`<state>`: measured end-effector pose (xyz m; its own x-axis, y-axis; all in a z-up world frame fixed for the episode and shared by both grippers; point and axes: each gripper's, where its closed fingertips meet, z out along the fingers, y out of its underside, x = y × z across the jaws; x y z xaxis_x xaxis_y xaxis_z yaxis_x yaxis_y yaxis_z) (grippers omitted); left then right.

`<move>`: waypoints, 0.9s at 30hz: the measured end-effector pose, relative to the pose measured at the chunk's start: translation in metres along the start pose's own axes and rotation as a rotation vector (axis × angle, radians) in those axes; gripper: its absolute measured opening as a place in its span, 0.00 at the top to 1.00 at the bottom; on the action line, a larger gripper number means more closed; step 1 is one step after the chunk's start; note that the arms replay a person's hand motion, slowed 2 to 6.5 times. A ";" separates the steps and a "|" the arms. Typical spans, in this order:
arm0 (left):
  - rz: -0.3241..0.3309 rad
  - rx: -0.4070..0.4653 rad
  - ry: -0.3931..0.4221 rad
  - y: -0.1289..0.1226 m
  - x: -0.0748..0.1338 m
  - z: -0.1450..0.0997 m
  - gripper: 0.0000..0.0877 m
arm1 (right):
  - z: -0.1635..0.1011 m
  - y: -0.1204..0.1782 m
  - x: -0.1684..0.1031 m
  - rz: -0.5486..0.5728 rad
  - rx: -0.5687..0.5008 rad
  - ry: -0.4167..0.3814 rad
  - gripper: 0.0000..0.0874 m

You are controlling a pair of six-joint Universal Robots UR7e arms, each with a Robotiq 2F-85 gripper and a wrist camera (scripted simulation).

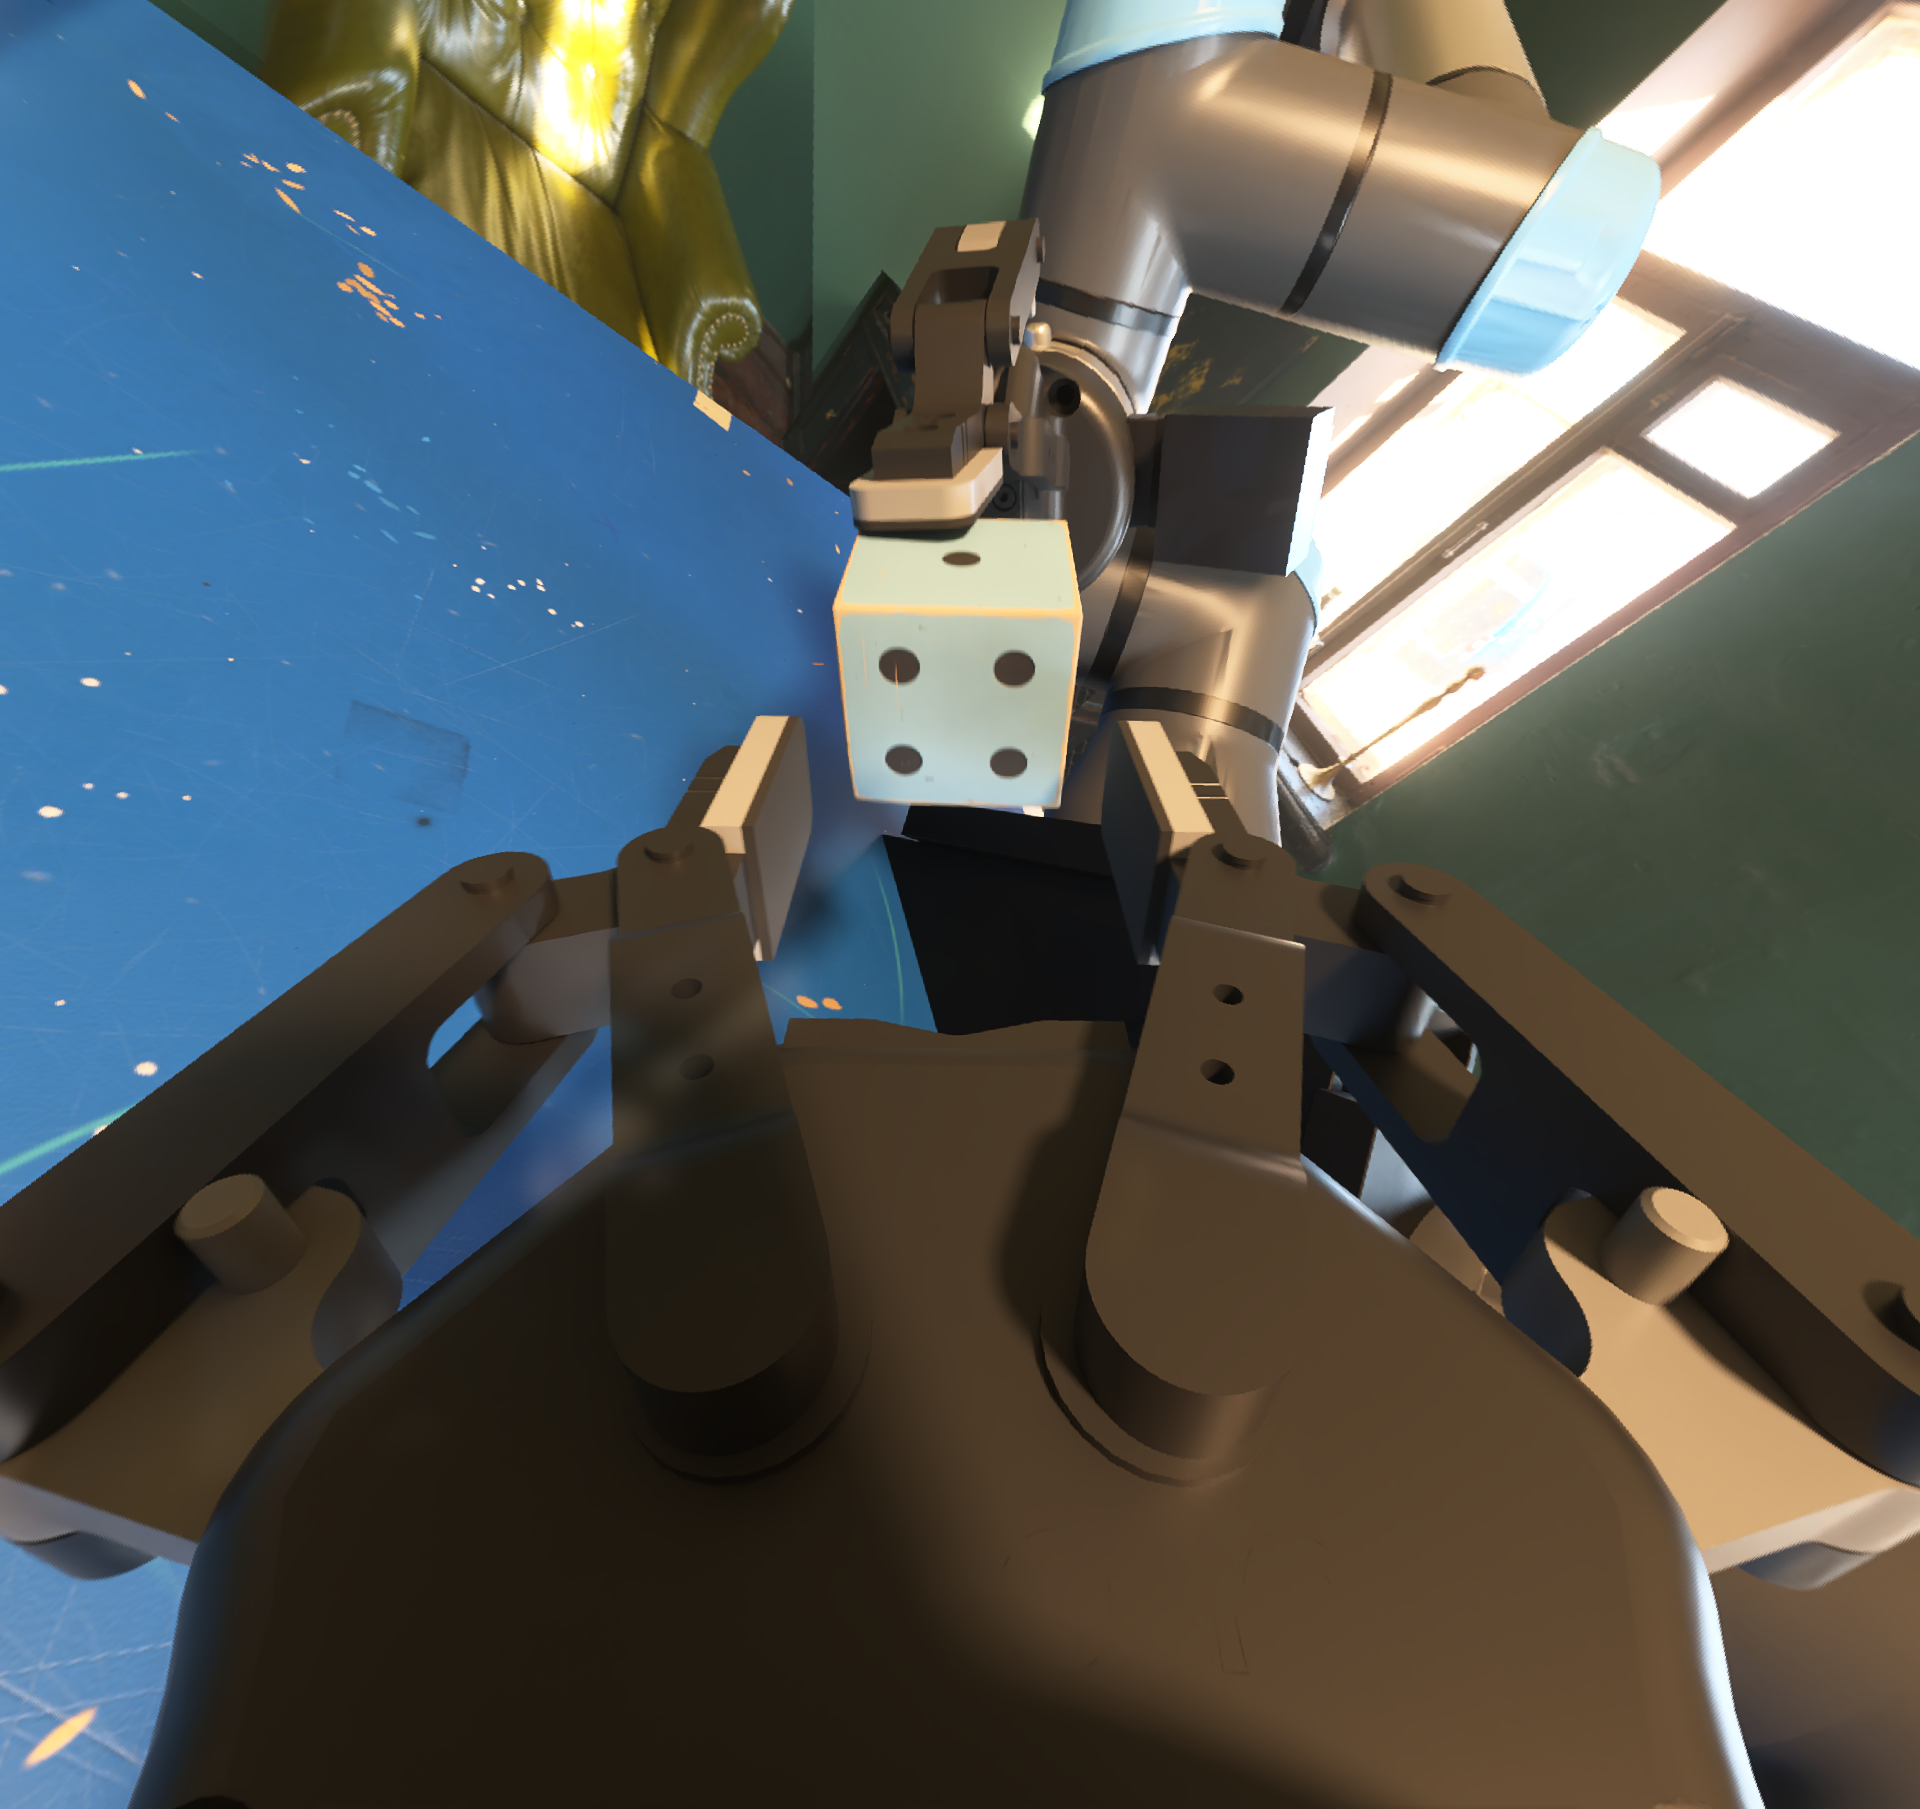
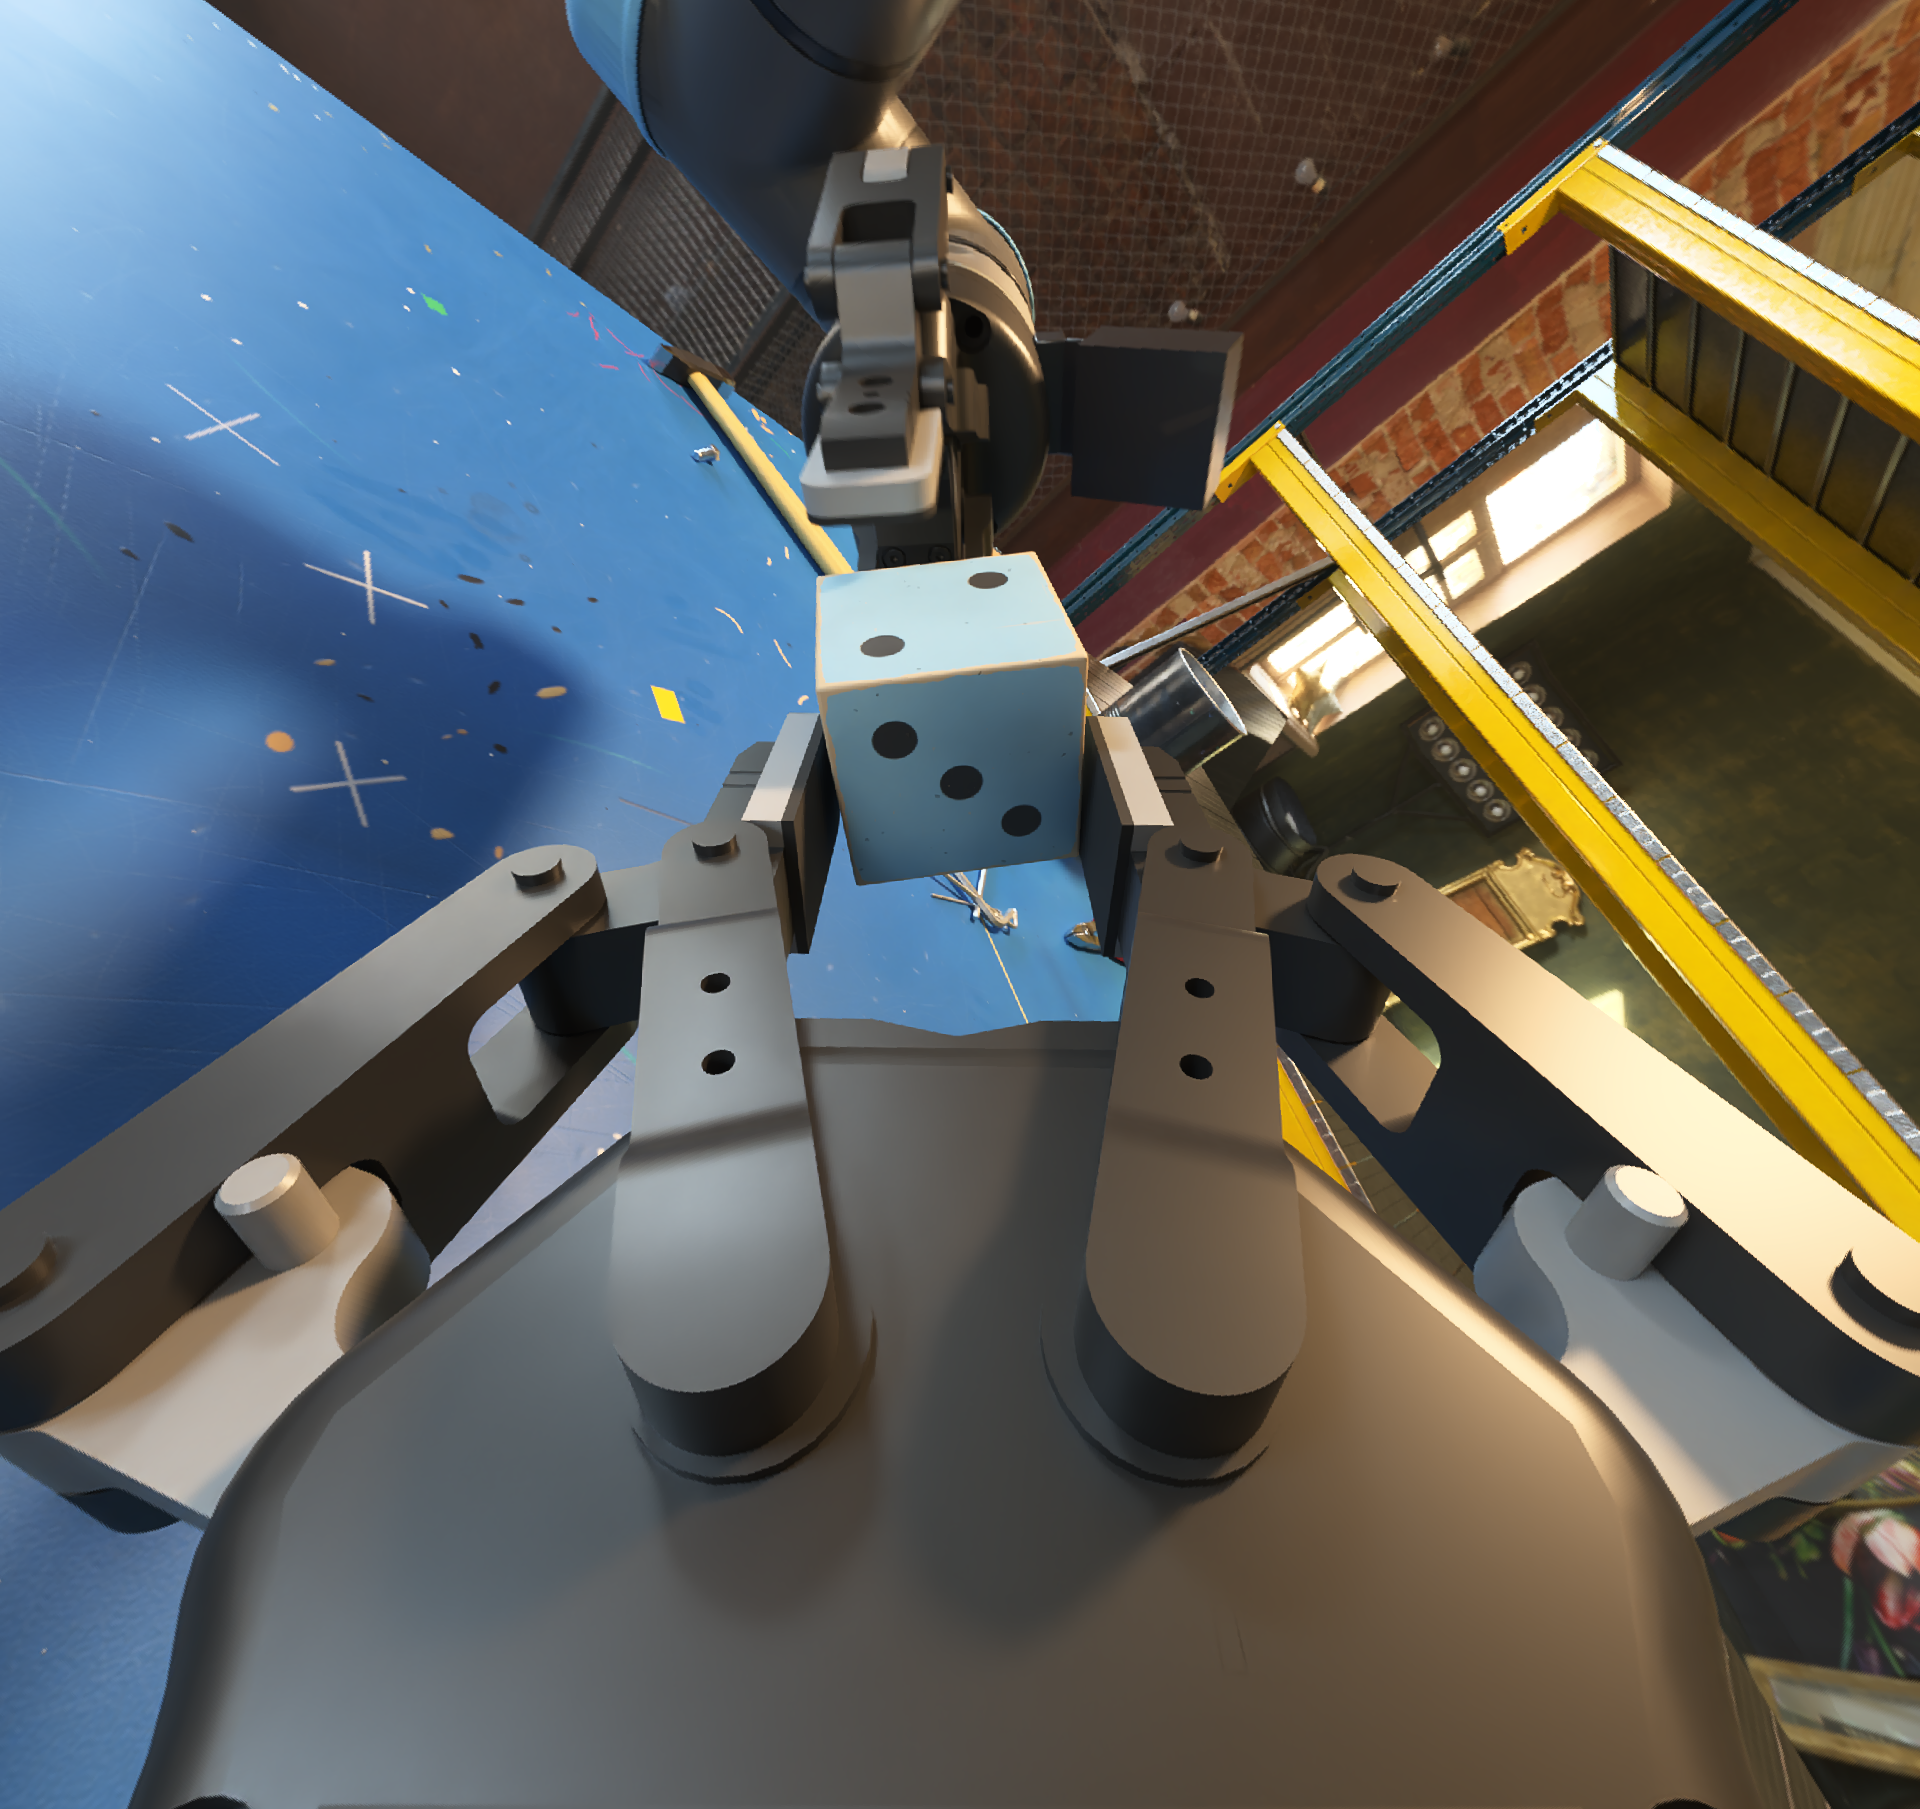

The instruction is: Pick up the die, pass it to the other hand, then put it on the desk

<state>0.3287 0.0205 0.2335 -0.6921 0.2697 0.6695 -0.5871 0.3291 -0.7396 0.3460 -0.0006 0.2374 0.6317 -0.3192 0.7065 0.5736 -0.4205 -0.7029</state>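
A pale die (image 1: pixel 956 710) with dark pips hangs in the air above the blue desk (image 1: pixel 312 512). In the right wrist view my right gripper (image 2: pixel 956 762) is shut on the die (image 2: pixel 951 783), with a pad pressed on each side. In the left wrist view my left gripper (image 1: pixel 956 772) is open, its fingertips level with the die's near face and a gap on both sides. One finger of the right gripper (image 1: pixel 925 492) lies on the die's top there. The left gripper also shows in the right wrist view (image 2: pixel 873 481), with one finger just above the die, apart from it.
The blue desk (image 2: pixel 312 512) is scratched and speckled. A yellow-green leather armchair (image 1: pixel 540 97) stands past the desk edge. The right arm (image 1: pixel 1299 149) reaches in from above, in front of a bright window (image 1: pixel 1558 533). Yellow beams (image 2: pixel 1507 720) run on the right.
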 end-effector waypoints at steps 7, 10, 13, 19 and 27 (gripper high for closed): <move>0.025 0.003 -0.047 -0.001 -0.002 -0.009 0.24 | -0.013 0.005 0.018 -0.023 -0.053 0.032 0.52; 0.038 0.005 -0.071 -0.002 -0.003 -0.012 0.18 | -0.020 0.008 0.028 -0.032 -0.084 0.052 0.52; 0.050 0.006 -0.093 -0.003 -0.004 -0.016 0.17 | -0.029 0.012 0.039 -0.035 -0.122 0.070 0.52; 0.071 0.008 -0.129 -0.004 -0.004 -0.023 0.17 | -0.052 0.024 0.062 -0.012 -0.212 0.104 0.52; 0.087 0.010 -0.160 -0.006 -0.002 -0.031 0.18 | -0.093 0.047 0.092 0.087 -0.346 0.153 0.52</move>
<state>0.3466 0.0464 0.2385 -0.7982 0.1493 0.5836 -0.5255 0.3011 -0.7957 0.3824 -0.1282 0.2773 0.5701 -0.4785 0.6679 0.2950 -0.6395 -0.7100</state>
